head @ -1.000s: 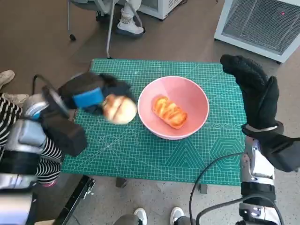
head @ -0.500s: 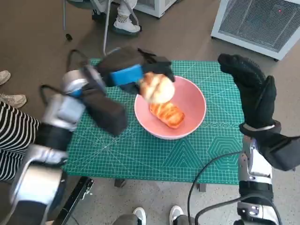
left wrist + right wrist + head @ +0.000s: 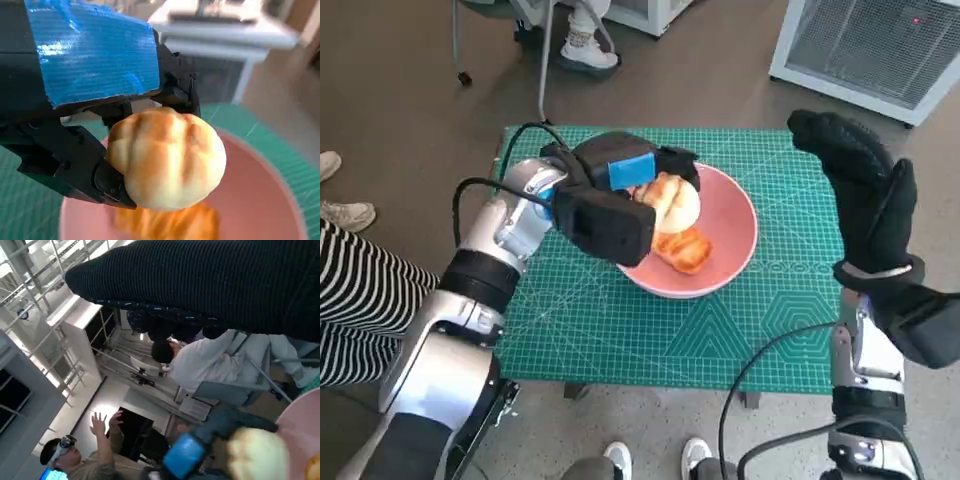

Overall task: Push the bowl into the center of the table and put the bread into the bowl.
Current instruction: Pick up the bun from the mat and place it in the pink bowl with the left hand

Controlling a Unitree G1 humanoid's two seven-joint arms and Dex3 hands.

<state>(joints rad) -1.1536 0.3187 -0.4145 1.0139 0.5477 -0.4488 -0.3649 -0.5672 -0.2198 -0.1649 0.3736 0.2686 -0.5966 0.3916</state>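
Bread (image 3: 670,202) has travelled from the left of the frame to above the pink bowl (image 3: 735,250); my left hand (image 3: 620,185) still grips it, right hand (image 3: 865,200) empty, fingers apart. I release next.

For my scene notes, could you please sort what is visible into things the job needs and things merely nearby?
Job:
pink bowl
round bread roll, held by left hand over the bowl
glazed pastry, already in the bowl

Nearby:
right hand, raised
green cutting mat
white grilled unit
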